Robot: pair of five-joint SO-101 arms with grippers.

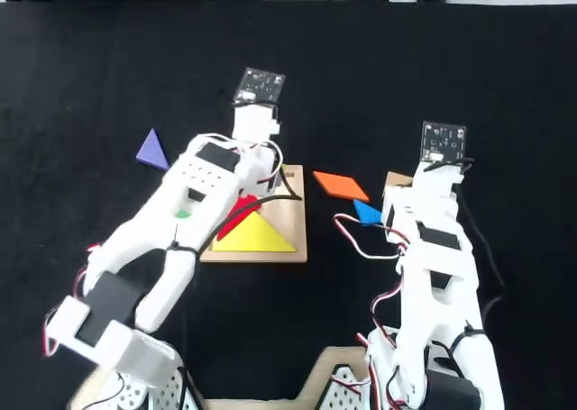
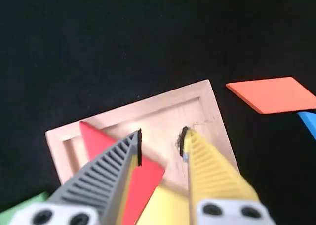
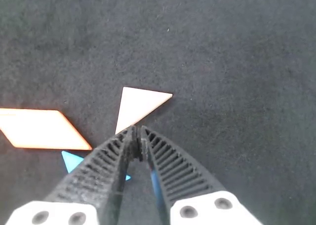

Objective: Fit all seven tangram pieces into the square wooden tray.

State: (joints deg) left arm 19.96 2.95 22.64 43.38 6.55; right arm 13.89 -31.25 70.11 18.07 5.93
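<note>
Wooden tray (image 1: 296, 221), square, on the black table (image 1: 90, 68), under my left arm; I log two pieces in it. Red triangle (image 2: 96, 141) lies along one inner wall, partly under the grey finger. Yellow triangle (image 1: 256, 234), the larger, lies in the half nearest the arm bases, with the red one's edge overlapping it. Left gripper (image 2: 160, 141) hangs over the tray's bare floor, jaws apart, nothing between them. Green piece (image 2: 19, 207) sits just outside a tray corner. Purple triangle (image 1: 153, 149) lies alone on the table, well apart from the tray on the side away from the right arm. Orange parallelogram (image 1: 341, 186) lies flat between the tray and my right arm; the blue piece (image 1: 367, 212) is just beside it, partly hidden by that arm. Pale triangle (image 3: 140, 105) rests on the cloth, one corner at the tips of the right gripper (image 3: 137, 138), whose jaws are pressed together with nothing visible held.
</note>
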